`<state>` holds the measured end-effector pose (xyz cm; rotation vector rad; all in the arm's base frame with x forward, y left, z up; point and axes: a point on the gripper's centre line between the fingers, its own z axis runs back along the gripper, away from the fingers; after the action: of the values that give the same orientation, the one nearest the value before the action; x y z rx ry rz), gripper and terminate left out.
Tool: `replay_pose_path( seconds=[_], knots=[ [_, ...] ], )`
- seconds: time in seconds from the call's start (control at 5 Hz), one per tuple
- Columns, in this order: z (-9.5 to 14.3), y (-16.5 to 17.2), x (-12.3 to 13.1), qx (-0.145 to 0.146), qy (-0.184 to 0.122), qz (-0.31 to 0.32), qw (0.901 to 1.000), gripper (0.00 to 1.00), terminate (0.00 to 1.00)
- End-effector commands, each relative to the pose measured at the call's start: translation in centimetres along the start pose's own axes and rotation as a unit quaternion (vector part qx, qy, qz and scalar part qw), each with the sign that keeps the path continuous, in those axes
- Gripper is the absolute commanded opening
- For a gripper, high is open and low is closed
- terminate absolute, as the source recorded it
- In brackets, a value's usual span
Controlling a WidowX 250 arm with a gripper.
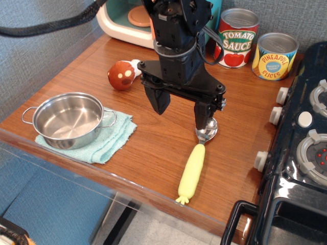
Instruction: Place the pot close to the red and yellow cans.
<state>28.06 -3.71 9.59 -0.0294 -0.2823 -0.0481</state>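
Observation:
The shiny steel pot (67, 119) with two wire loop handles sits on a light green cloth (106, 139) at the front left of the wooden table. The red "Tomato Sauce" can (236, 39) and the yellow "Pineapple Slices" can (275, 56) stand side by side at the back right. My black gripper (181, 111) hangs over the middle of the table, between the pot and the cans. Its two fingers are spread wide apart and hold nothing. The right finger (203, 115) stands just above a spoon's bowl.
A spoon with a yellow handle (194, 164) lies at the front middle. A brown toy mushroom (122, 75) lies behind the pot. A toy stove (301, 148) with white knobs fills the right side. A white and teal toy appliance (130, 20) stands at the back.

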Motion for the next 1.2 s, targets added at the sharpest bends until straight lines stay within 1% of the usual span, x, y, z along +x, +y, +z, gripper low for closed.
replay_pose_path(
  seconds=[0.0,0.2,0.4,0.6,0.8,1.0],
  knots=[
    [0.0,0.0,0.0,0.000,0.000,0.000,1.0000,1.00,0.00],
    [0.1,3.8,-1.6,-0.049,-0.003,0.007,0.9988,1.00,0.00],
    [0.2,7.1,-2.7,-0.035,-0.004,0.022,0.9991,1.00,0.00],
    [0.5,10.6,-3.1,-0.004,-0.001,0.017,0.9999,1.00,0.00],
    [0.2,12.2,-3.5,0.021,0.006,0.012,0.9997,1.00,0.00],
    [-0.6,12.5,-3.9,0.041,0.017,-0.005,0.9990,1.00,0.00]
  ],
)
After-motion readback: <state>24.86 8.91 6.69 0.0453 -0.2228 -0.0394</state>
